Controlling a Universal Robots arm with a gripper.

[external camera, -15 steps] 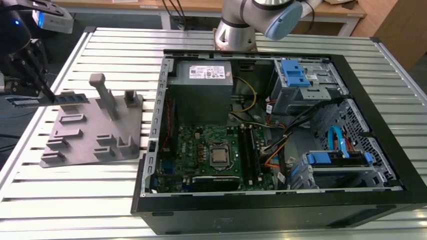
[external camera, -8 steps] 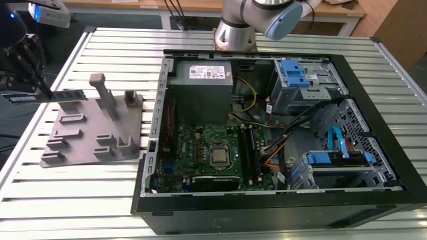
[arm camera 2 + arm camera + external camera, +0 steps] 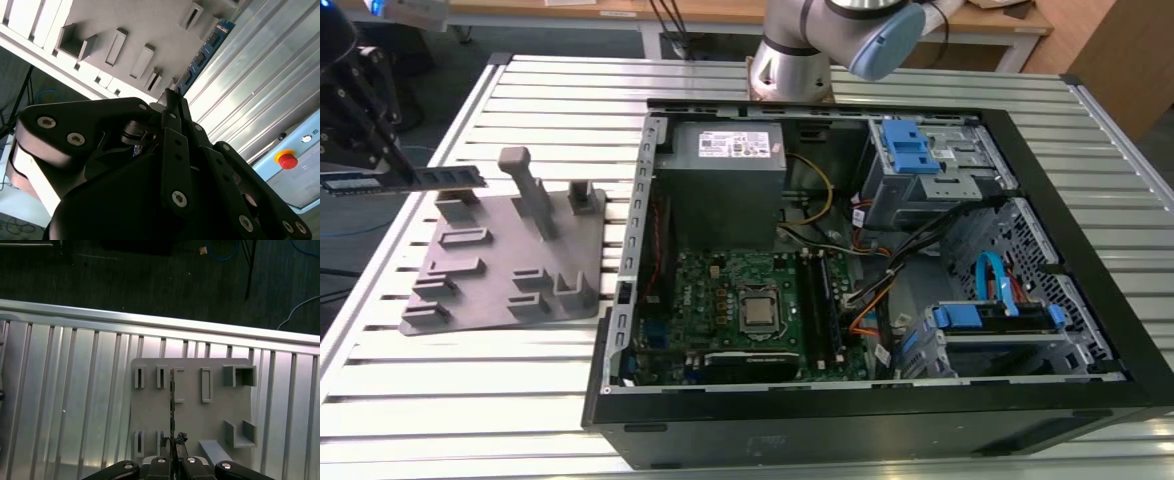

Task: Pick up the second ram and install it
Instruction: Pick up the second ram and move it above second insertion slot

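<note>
In the exterior view my gripper (image 3: 394, 172) hangs at the far left, above the left edge of the grey holder plate (image 3: 507, 255). It is shut on the second ram (image 3: 434, 179), a thin dark strip held level and clear of the plate. In the second wrist view the blue strip (image 3: 206, 52) sticks out past the closed fingertips (image 3: 172, 100). The first wrist view shows the ram (image 3: 172, 405) edge-on over the holder plate (image 3: 192, 410), with the gripper (image 3: 172, 442) just behind it. The green motherboard (image 3: 720, 280) with its long black slots (image 3: 817, 295) lies inside the open computer case (image 3: 881, 400), well to the exterior view's right.
The case holds a grey power supply (image 3: 720, 150), blue drive brackets (image 3: 907, 145), and loose cables (image 3: 881, 270). The arm's base (image 3: 794, 50) stands behind the case. A tall post (image 3: 523, 185) rises from the holder plate. Everything rests on a slatted metal table (image 3: 454, 400).
</note>
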